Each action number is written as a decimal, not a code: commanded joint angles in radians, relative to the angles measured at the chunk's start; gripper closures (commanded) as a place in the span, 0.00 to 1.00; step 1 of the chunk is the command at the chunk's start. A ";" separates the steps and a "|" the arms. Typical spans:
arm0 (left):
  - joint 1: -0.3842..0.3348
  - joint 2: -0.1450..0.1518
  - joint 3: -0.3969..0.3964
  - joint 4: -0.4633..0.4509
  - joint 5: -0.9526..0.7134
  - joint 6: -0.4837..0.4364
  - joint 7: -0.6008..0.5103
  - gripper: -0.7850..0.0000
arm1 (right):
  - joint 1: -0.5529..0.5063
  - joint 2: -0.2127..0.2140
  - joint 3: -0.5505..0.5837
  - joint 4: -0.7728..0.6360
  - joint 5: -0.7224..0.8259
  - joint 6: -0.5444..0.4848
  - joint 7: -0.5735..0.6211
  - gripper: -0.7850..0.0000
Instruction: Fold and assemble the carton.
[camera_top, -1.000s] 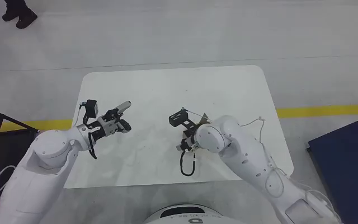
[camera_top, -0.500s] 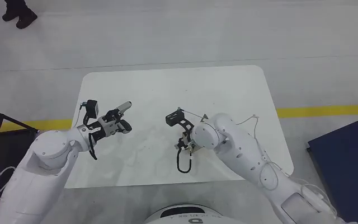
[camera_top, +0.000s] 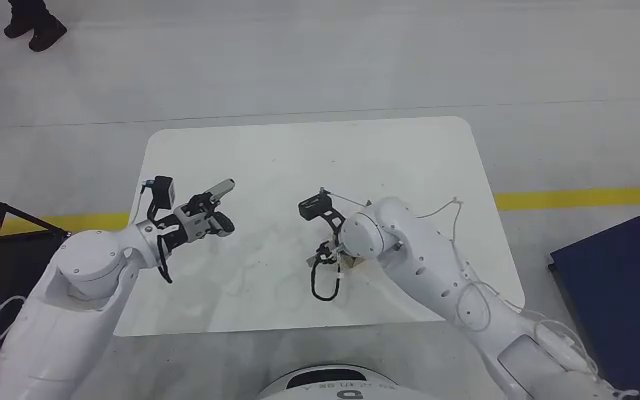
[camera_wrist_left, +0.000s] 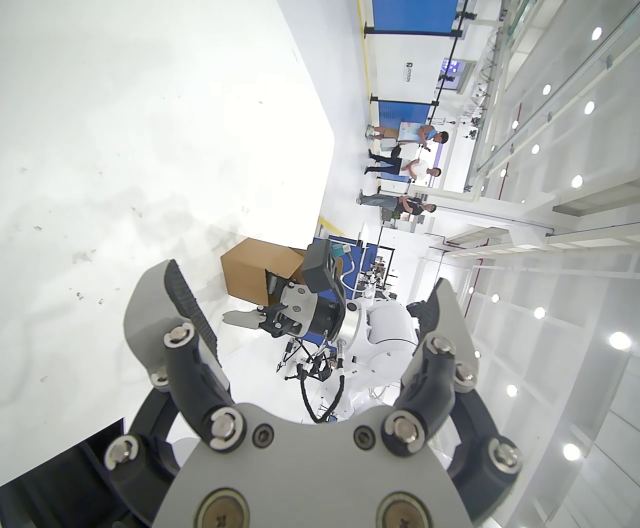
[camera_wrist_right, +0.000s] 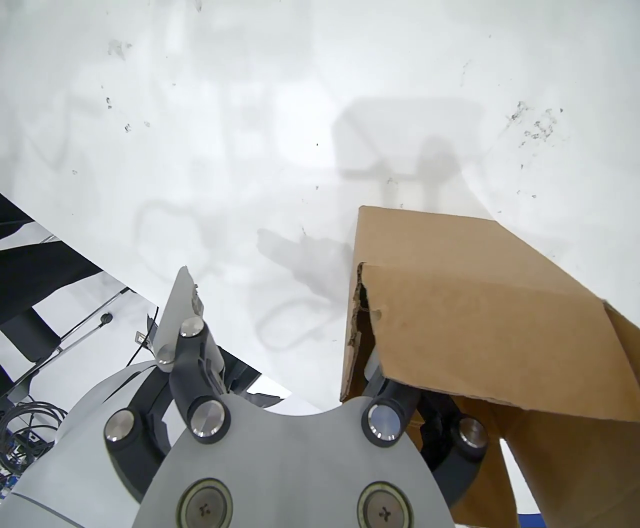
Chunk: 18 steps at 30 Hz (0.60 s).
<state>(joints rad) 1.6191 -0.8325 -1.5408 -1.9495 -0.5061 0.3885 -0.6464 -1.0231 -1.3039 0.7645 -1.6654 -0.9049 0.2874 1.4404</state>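
A brown cardboard carton (camera_wrist_right: 450, 300) stands on the white table (camera_top: 400, 160), partly folded, with one torn edge facing my right gripper (camera_wrist_right: 280, 300). That gripper is open: one finger (camera_wrist_right: 175, 310) is outside the carton and the other is hidden inside it behind the flap. In the top view the right gripper (camera_top: 330, 258) sits near the table's front middle, and the arm covers most of the carton (camera_top: 349, 265). My left gripper (camera_top: 215, 205) is held open over the table's left side with nothing in it. From the left wrist view the carton (camera_wrist_left: 250, 275) and the right gripper (camera_wrist_left: 260, 317) lie beyond the open left gripper (camera_wrist_left: 305, 300).
A black cable loop (camera_top: 320, 285) hangs from the right wrist above the table's front. A dark blue object (camera_top: 600, 280) stands on the floor to the right, and a black frame (camera_top: 20, 230) to the left. The far half of the table is bare.
The right arm has shifted a little to the left and away from the table's front edge, with its cable loop swinging along. The left arm has stayed put.
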 joint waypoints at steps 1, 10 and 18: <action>-0.004 -0.001 0.003 0.000 0.003 0.003 -0.001 0.00 | -0.001 0.001 0.003 -0.012 -0.008 0.000 -0.003 0.00; -0.013 -0.005 0.011 0.000 0.012 0.015 -0.006 0.00 | -0.094 0.022 0.102 -0.227 0.047 -0.052 -0.120 0.00; -0.046 -0.007 0.034 0.000 0.031 0.047 -0.029 0.00 | -0.305 0.062 0.307 -0.469 0.158 -0.185 -0.341 0.00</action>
<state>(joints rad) 1.5806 -0.8392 -1.5126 -1.9502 -0.4793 0.4295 -0.6707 -1.2998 -1.2463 1.0421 -2.1090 -0.7642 0.1248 1.1349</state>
